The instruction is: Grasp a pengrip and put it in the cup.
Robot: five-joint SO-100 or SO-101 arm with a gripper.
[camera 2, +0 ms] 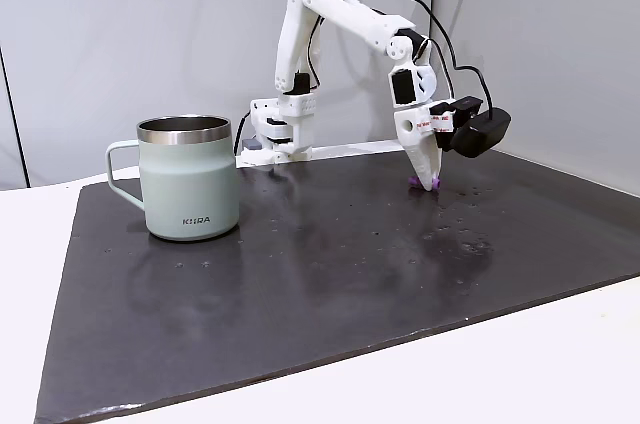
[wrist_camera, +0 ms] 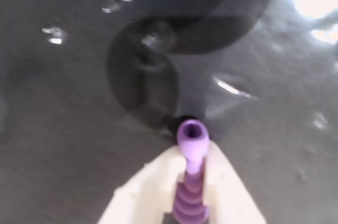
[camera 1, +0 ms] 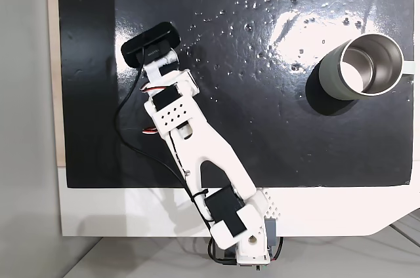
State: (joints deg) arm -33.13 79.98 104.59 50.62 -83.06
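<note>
Down at mat [camera 2: 330, 284] level, far from cup [camera 2: 190, 179]: gripper [wrist_camera: 193, 168] tips pinched on pengrip [wrist_camera: 191, 145], held lengthwise between fingers [wrist_camera: 224, 192], flared end protruding, seemingly for secure lifting.

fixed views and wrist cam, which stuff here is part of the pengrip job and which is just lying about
Part of the job:
- pengrip, purple, pinched between the white fingers, near the mat
- gripper
- cup, upright, apart from the arm across the mat

Just there:
- black mat with shiny specks
- white table
- black camera on the wrist
</note>
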